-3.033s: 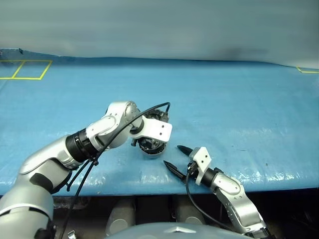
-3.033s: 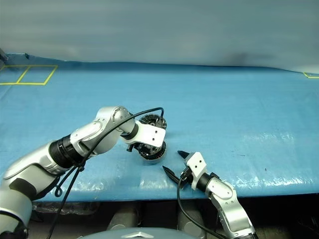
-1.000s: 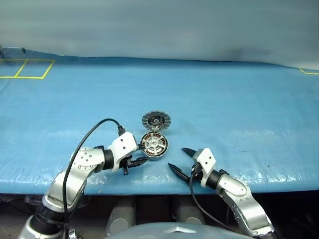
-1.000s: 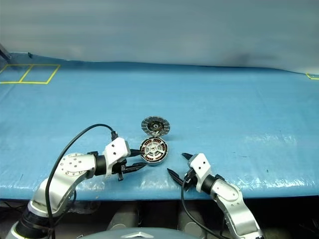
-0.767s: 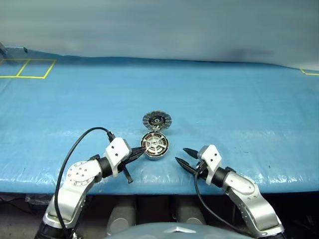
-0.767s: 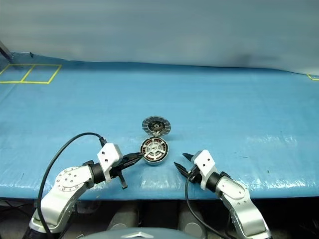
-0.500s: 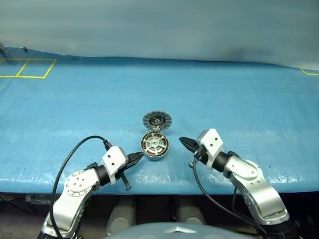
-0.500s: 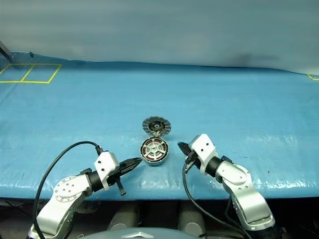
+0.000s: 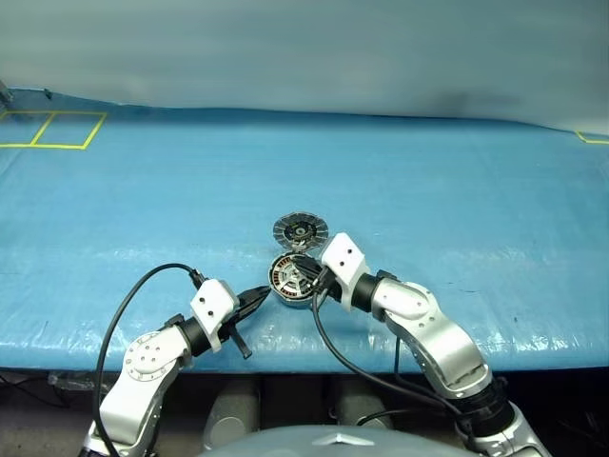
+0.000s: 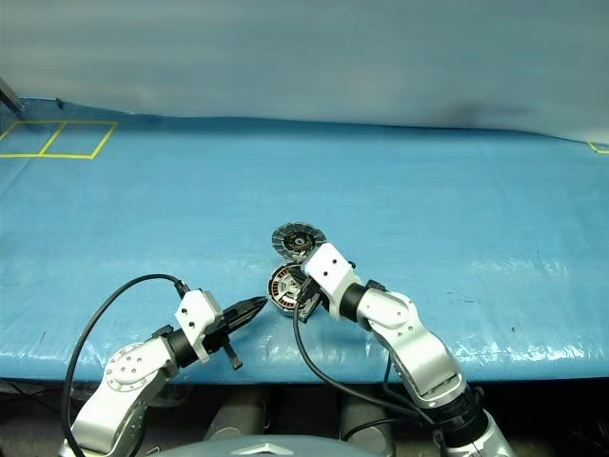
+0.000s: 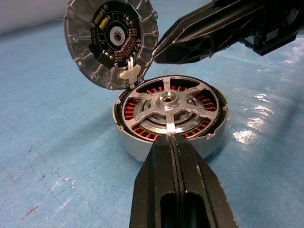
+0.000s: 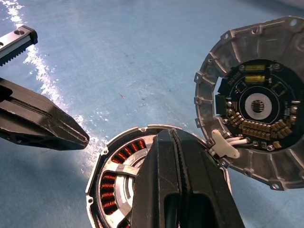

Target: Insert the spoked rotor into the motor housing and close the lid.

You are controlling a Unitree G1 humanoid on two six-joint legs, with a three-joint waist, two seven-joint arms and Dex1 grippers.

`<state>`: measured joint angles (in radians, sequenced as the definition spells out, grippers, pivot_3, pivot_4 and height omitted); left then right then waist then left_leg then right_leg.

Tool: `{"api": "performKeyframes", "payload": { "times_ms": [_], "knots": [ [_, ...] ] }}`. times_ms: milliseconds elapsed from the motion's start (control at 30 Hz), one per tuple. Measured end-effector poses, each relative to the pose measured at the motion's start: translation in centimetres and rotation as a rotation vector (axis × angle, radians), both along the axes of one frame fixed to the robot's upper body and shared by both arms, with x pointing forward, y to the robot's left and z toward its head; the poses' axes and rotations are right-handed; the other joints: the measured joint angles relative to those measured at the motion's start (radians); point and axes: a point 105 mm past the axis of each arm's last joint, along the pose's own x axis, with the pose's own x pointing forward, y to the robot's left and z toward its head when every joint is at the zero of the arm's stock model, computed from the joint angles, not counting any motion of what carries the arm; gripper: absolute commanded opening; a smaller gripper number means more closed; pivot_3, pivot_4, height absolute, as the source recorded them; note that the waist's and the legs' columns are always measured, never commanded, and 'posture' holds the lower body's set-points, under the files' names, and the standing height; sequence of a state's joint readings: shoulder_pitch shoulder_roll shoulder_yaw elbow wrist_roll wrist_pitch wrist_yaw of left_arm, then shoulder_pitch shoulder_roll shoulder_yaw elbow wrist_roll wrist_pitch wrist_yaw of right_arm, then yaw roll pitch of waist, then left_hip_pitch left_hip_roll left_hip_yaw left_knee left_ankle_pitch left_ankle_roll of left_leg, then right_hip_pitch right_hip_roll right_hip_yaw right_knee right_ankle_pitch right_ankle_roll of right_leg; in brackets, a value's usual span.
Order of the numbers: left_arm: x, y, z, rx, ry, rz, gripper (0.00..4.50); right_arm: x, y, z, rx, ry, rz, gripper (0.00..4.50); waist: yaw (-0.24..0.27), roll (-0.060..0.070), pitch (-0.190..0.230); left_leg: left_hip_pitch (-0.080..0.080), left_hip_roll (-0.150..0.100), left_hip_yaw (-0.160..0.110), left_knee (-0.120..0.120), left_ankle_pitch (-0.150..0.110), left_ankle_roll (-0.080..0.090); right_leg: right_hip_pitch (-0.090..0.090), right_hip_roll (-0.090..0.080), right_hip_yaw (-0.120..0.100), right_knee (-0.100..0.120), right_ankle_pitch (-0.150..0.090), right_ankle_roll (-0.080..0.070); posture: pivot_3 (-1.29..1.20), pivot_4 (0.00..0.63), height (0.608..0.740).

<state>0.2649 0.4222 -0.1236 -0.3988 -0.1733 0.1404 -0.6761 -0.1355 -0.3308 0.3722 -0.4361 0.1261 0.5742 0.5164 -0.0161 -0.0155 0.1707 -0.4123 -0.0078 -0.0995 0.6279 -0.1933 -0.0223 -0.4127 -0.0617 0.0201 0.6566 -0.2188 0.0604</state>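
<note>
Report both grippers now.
Left gripper: closed, holding nothing, tips at the housing rim.
Right gripper: closed, holding nothing, over the rotor.

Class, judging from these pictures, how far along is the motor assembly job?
Done: the spoked rotor sits inside the motor housing. In hand: the shut right gripper is over the housing by the lid; the shut left gripper points at the rim. Left: the lid stands open and needs closing.

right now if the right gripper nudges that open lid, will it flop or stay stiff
The lid looks like a rigid ribbed metal disc, so it probably won't bend. It stands tilted open, joined to the motor housing at one edge, so a push would likely swing it there. Thin white wires cross that joint and may be fragile.
</note>
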Motion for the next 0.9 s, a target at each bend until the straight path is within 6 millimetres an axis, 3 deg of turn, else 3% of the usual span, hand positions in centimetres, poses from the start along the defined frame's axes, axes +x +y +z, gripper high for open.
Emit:
{"api": "performKeyframes", "payload": {
  "times_ms": [267,900],
  "knots": [
    [-0.2,0.2,-0.2,-0.001,0.011,0.013,0.00,-0.1,-0.1,-1.8,0.002,0.051,-0.005,0.02,-0.006,0.000,0.000,0.000,0.000,0.000,0.000,0.000,0.000,0.000,0.000,0.000,0.000,0.000,0.000,0.00,0.150,0.740],
    [-0.1,0.3,-0.4,-0.010,0.042,0.021,0.00,0.1,-0.5,-2.5,0.167,0.143,-0.095,0.02,-0.008,0.000,0.000,0.001,0.001,0.000,-0.001,-0.001,-0.001,0.000,0.000,0.000,0.000,0.000,0.000,0.00,0.150,0.740]
  ]
}}
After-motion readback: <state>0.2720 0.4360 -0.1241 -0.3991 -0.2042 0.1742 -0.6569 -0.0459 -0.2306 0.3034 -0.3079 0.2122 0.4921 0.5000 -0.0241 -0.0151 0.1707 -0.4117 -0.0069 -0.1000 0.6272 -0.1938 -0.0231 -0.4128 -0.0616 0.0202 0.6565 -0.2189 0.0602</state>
